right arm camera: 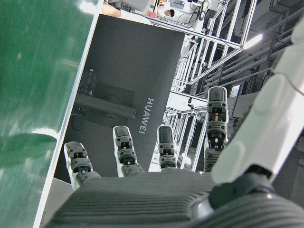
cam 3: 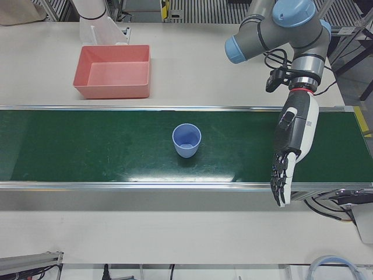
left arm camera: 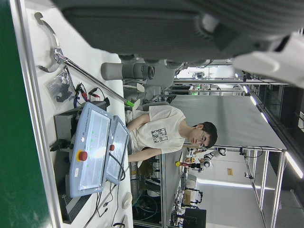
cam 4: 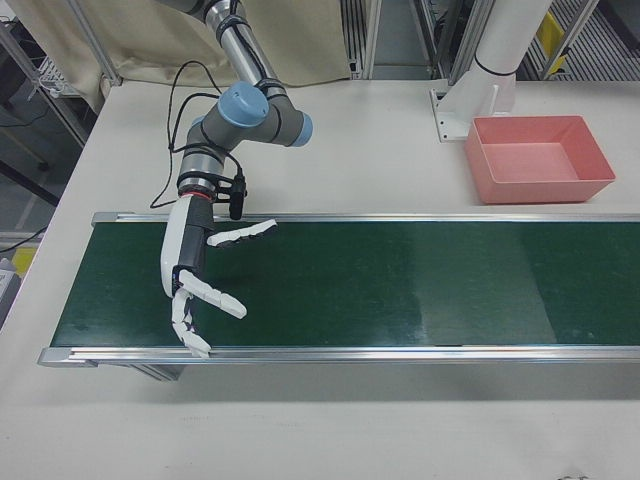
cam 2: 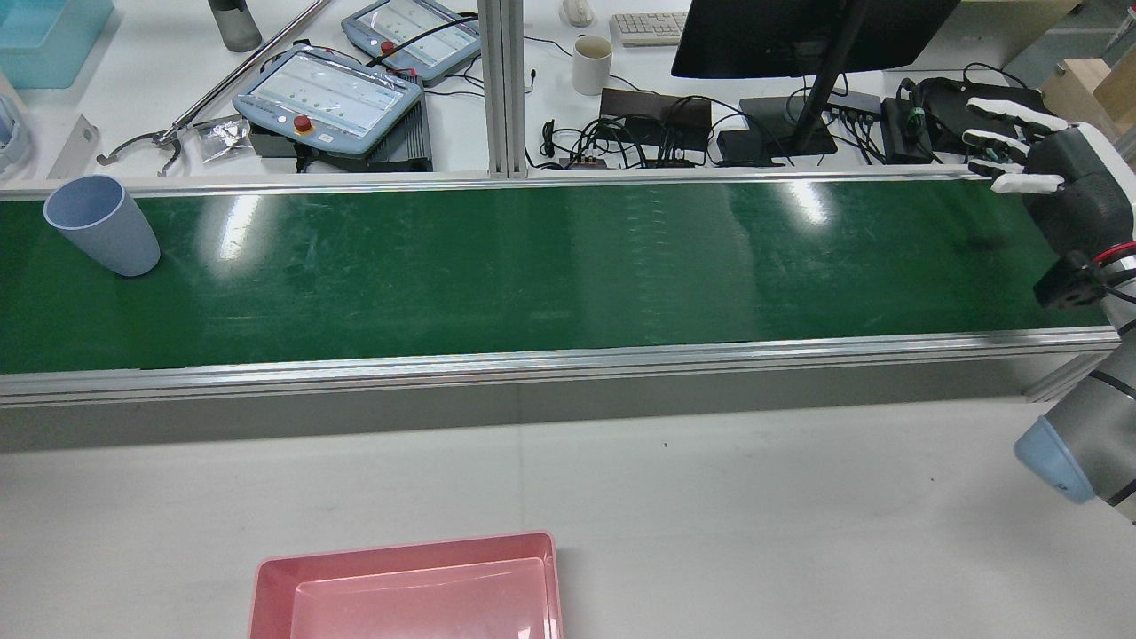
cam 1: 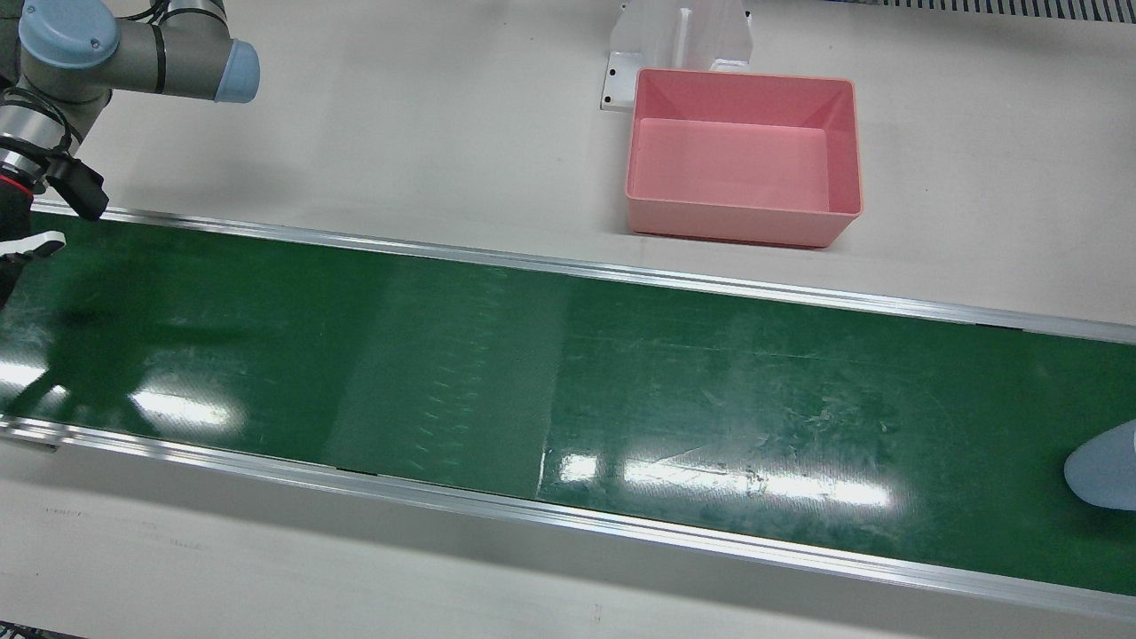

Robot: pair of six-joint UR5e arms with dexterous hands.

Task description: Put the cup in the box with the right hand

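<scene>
A pale blue cup [cam 2: 102,229] stands upright on the green belt [cam 2: 550,266] near its left end in the rear view. The cup [cam 3: 186,140] also shows mid-belt in the left-front view, and the cup [cam 1: 1108,466] is cut by the right edge of the front view. The pink box [cam 1: 744,217] sits empty on the white table beside the belt; the box [cam 2: 404,555] is near the rear view's bottom edge. My right hand [cam 2: 1038,160] hovers open over the far right end of the belt, a long way from the cup. My left hand [cam 3: 291,146] hangs open over the belt, to the cup's right in that view.
A white arm pedestal [cam 1: 679,40] stands right behind the box. Beyond the belt's far rail are a monitor [cam 2: 799,35], teach pendants [cam 2: 328,93], a mug [cam 2: 592,64] and cables. A seated person [left arm camera: 166,130] shows in the left hand view.
</scene>
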